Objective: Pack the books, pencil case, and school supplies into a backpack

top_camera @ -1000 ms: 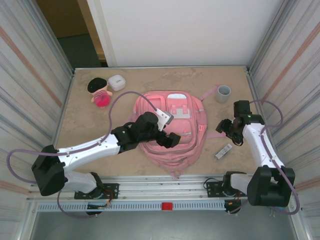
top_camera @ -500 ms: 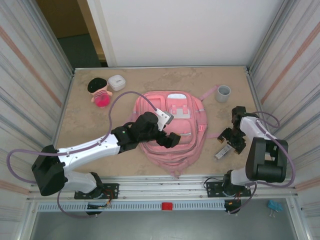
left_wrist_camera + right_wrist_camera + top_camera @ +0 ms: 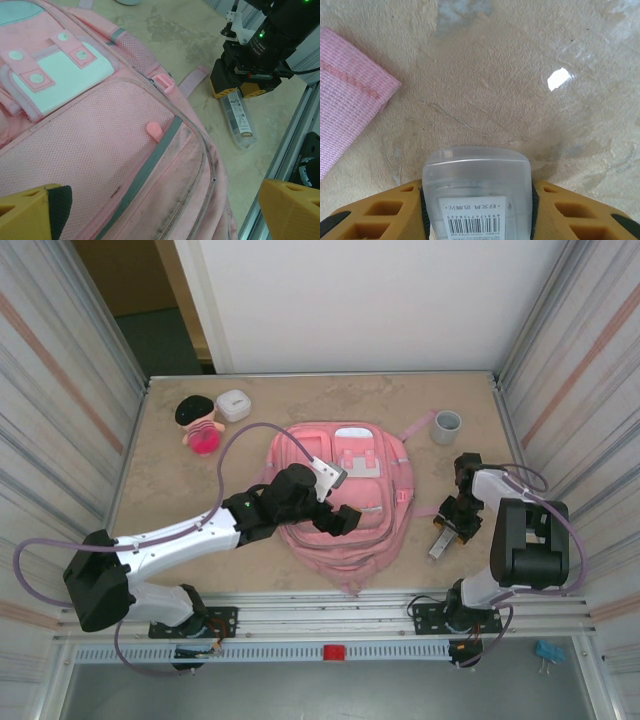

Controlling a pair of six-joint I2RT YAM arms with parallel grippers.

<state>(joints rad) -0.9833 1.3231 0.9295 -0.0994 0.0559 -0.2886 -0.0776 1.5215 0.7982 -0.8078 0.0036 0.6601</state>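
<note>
The pink backpack point(image 3: 345, 455) lies flat mid-table, front pockets up. My left gripper point(image 3: 338, 510) hovers open over its lower front pocket point(image 3: 100, 150), nothing between the yellow fingers point(image 3: 30, 210). The school supplies item point(image 3: 440, 544), a slim clear-white stick case with a barcode label point(image 3: 477, 200), lies on the table right of the backpack point(image 3: 241, 122). My right gripper point(image 3: 449, 529) is down on its far end, shut on it point(image 3: 477, 187), with both pads against its sides. The books and the pencil case are hidden.
A grey cup point(image 3: 447, 426) stands at the back right. The black-haired pink doll point(image 3: 200, 425) and a small white box point(image 3: 233, 404) sit at the back left. A pink strap point(image 3: 345, 110) lies close to the right gripper. Metal walls flank the table.
The right arm swung down and in from the right, reached the stick case and narrowed its jaws around it. The left arm and the backpack have not moved.
</note>
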